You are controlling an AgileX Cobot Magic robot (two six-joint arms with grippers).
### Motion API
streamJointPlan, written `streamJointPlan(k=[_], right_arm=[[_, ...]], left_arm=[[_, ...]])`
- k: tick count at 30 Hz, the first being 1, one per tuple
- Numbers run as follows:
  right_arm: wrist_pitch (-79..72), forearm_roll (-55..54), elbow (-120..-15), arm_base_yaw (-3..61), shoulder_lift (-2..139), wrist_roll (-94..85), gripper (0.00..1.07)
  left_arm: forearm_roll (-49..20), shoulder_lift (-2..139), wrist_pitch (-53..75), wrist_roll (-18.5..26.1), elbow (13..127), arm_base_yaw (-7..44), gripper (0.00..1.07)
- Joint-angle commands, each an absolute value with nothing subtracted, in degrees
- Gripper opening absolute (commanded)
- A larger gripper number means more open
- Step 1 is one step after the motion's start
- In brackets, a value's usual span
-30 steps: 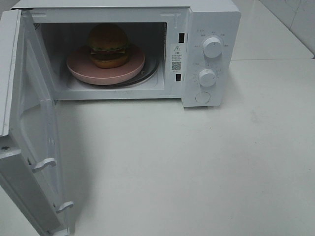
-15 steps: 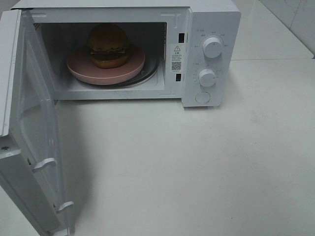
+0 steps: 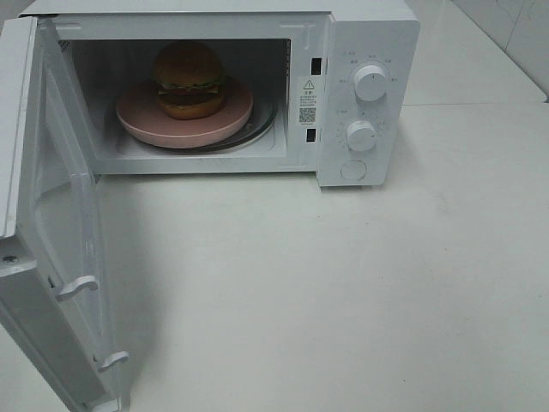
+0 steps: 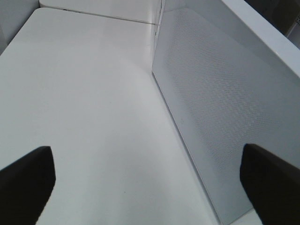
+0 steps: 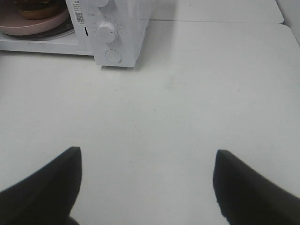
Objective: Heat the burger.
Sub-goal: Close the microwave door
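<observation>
The burger [image 3: 189,80], golden bun over lettuce and patty, sits on a round pink plate [image 3: 137,122] inside the open white microwave [image 3: 369,34]. Its door [image 3: 60,240] swings wide toward the front left. No arm shows in the exterior high view. In the left wrist view my left gripper [image 4: 147,180] stands open and empty beside the door's perforated outer panel [image 4: 225,108]. My right gripper [image 5: 147,180] is also open and empty, low over the table in front of the microwave's control panel [image 5: 110,33]; the plate's edge [image 5: 42,23] and part of the burger [image 5: 35,9] show there.
Two white dials [image 3: 371,82] and a round button [image 3: 353,170] sit on the microwave's right panel. The white table [image 3: 343,292] stretches in front and to the right. Door latch hooks [image 3: 79,286] stick out from the door's inner edge.
</observation>
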State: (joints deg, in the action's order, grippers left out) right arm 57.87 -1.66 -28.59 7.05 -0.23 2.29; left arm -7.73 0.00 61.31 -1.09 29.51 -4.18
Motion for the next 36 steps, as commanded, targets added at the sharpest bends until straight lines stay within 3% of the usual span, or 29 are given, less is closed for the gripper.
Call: streamJointPlan(k=[1, 4, 5, 6, 8, 9, 11, 12, 13, 14, 15, 17, 26, 28, 36], right_arm=[[56.89, -1.55, -28.71, 6.70, -1.78, 2.06, 0.76], [56.89, -1.55, -28.71, 6.70, -1.78, 2.06, 0.76], [56.89, -1.55, -28.71, 6.70, -1.78, 2.06, 0.76], [56.89, -1.55, -28.71, 6.70, -1.78, 2.06, 0.76], [56.89, -1.55, -28.71, 6.70, -1.78, 2.06, 0.76], [56.89, -1.55, -28.71, 6.70, -1.78, 2.06, 0.76], [56.89, -1.55, -28.71, 6.70, -1.78, 2.06, 0.76], [56.89, -1.55, -28.71, 6.70, -1.78, 2.06, 0.76], [56.89, -1.55, -28.71, 6.70, -1.78, 2.06, 0.76], [56.89, -1.55, -28.71, 6.70, -1.78, 2.06, 0.76], [56.89, -1.55, -28.71, 6.70, -1.78, 2.06, 0.76], [56.89, -1.55, -28.71, 6.70, -1.78, 2.06, 0.76], [56.89, -1.55, -28.71, 6.70, -1.78, 2.12, 0.76], [56.89, -1.55, -28.71, 6.70, -1.78, 2.12, 0.76], [56.89, -1.55, -28.71, 6.70, -1.78, 2.12, 0.76]], left_arm=[[-8.08, 0.06, 60.16, -1.49, 30.25, -3.90, 1.00], [-7.10, 0.06, 57.98, -1.32, 31.11, -3.90, 0.91], [-6.70, 0.06, 57.47, -1.32, 31.34, -3.90, 0.81], [-6.70, 0.06, 57.47, -1.32, 31.34, -3.90, 0.81], [-5.39, 1.03, 56.55, -1.20, 32.31, -3.90, 0.62], [-5.39, 1.03, 56.55, -1.20, 32.31, -3.90, 0.62], [-4.58, 4.41, 54.26, -1.15, 32.43, -3.90, 0.40], [-4.58, 4.41, 54.26, -1.15, 32.43, -3.90, 0.40], [-4.58, 5.61, 53.57, -1.15, 32.43, -3.90, 0.34], [-4.53, 7.79, 52.25, -1.15, 32.43, -3.90, 0.20], [-4.53, 7.79, 52.25, -1.15, 32.43, -3.90, 0.20], [-3.95, 11.17, 50.71, -1.15, 32.43, -3.90, 0.00], [-3.67, 16.96, 41.77, 0.00, 29.39, -3.90, 0.00], [-4.98, 18.96, 34.26, 5.50, 25.73, -3.90, 0.00], [-10.94, 21.94, 19.42, 11.75, 19.08, -3.90, 0.00]])
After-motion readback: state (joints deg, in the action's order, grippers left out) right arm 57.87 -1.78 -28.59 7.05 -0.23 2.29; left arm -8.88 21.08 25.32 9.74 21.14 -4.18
